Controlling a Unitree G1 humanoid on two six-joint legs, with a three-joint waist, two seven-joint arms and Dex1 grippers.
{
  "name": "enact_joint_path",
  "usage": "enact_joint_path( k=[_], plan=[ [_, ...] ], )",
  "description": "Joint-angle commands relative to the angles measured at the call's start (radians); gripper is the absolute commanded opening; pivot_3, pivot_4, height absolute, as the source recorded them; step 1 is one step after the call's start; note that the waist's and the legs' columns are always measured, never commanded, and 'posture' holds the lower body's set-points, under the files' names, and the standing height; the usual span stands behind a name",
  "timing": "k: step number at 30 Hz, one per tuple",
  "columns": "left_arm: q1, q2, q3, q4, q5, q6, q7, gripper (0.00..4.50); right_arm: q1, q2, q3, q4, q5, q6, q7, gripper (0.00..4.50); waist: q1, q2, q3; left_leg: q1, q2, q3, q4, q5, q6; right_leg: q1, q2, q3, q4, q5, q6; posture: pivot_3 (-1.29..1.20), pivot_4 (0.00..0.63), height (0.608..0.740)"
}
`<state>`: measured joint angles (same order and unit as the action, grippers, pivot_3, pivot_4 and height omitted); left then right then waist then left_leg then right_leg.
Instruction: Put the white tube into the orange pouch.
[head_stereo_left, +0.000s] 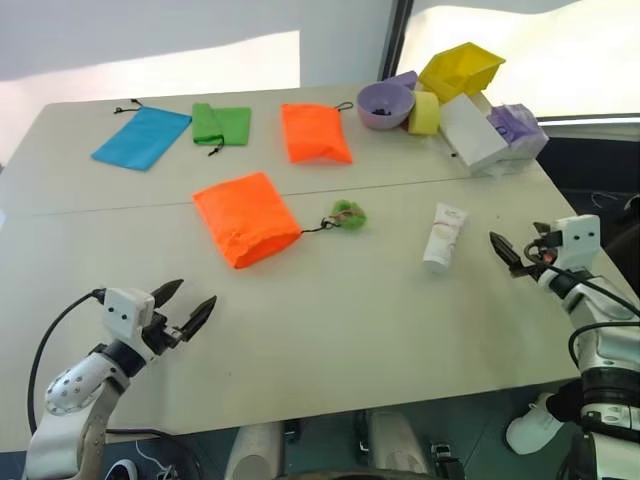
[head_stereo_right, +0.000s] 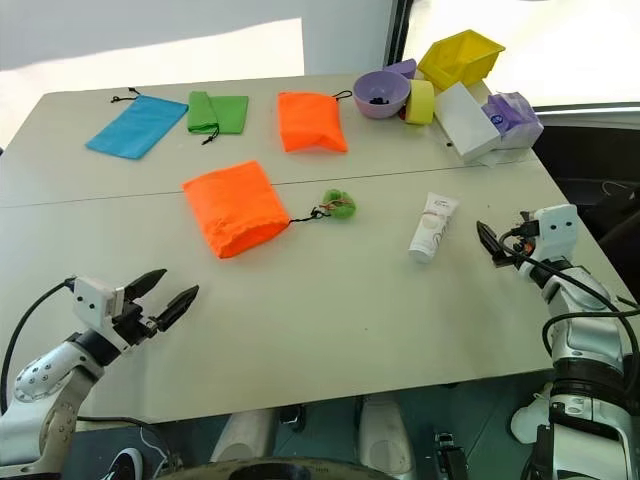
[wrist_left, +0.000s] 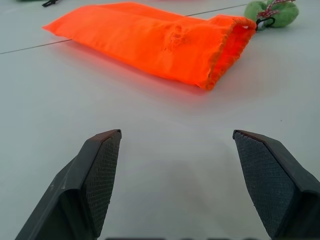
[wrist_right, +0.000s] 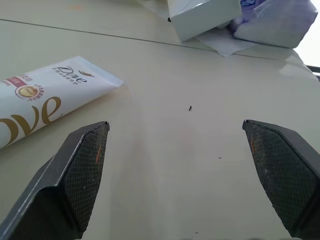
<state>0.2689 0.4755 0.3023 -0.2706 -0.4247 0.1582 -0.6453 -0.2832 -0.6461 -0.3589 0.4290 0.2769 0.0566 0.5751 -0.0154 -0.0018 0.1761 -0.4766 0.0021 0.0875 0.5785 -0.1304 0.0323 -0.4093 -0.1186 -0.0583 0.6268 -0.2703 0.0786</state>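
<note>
The white tube (head_stereo_left: 444, 234) lies flat on the table at the right, its crimped end toward the far side. My right gripper (head_stereo_left: 505, 252) hovers open just right of it, apart from it; the tube (wrist_right: 45, 105) lies off to one side of the open fingers in the right wrist view. The orange pouch (head_stereo_left: 245, 218) lies flat near the table's middle, and its cord ends in a green fuzzy ball (head_stereo_left: 348, 213). My left gripper (head_stereo_left: 192, 300) is open near the front left, short of the pouch (wrist_left: 160, 40), with nothing between its fingers.
Along the far edge lie a blue pouch (head_stereo_left: 142, 136), a green pouch (head_stereo_left: 221, 123) and a smaller orange pouch (head_stereo_left: 315, 132). At the far right stand a purple bowl (head_stereo_left: 385, 104), a yellow bin (head_stereo_left: 460, 70), a white box (head_stereo_left: 472, 130) and a purple pack (head_stereo_left: 517, 130).
</note>
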Motion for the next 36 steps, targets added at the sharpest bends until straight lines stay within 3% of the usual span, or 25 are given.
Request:
enact_joint_path(
  k=[1,18,30,36],
  plan=[
    [0.001,-0.008,0.016,-0.024,-0.004,-0.037,0.002,3.86,-0.008,0.0,-0.012,-0.022,0.004,-0.024,-0.006,4.47,0.0,0.0,0.0,0.0,0.0,0.0,0.0,0.0,0.0,0.0,0.0,0.0,0.0,0.0,0.0,0.0,0.15,0.74],
    [-0.116,-0.003,-0.068,-0.013,0.102,-0.104,0.027,3.86,0.008,0.018,0.014,-0.144,0.016,0.002,-0.007,4.47,0.003,0.0,0.0,0.0,0.006,0.007,0.0,-0.001,0.002,0.001,0.001,-0.003,-0.006,0.005,0.002,0.0,0.15,0.74],
    [-0.29,-0.042,-0.221,0.06,0.394,-0.159,0.221,3.86,0.059,0.08,0.222,-0.563,0.095,0.137,0.134,4.47,0.005,0.0,0.0,0.0,0.013,0.015,0.001,-0.001,0.002,0.0,0.001,-0.005,-0.007,0.009,0.005,0.0,0.15,0.74],
    [-0.325,-0.092,-0.272,0.089,0.438,-0.126,0.273,3.86,0.062,0.085,0.359,-0.648,0.015,0.112,0.167,4.47,0.007,0.0,-0.001,0.0,0.013,0.016,0.001,-0.002,0.003,-0.002,0.001,-0.005,-0.009,0.011,0.004,0.0,0.15,0.74]
  ],
)
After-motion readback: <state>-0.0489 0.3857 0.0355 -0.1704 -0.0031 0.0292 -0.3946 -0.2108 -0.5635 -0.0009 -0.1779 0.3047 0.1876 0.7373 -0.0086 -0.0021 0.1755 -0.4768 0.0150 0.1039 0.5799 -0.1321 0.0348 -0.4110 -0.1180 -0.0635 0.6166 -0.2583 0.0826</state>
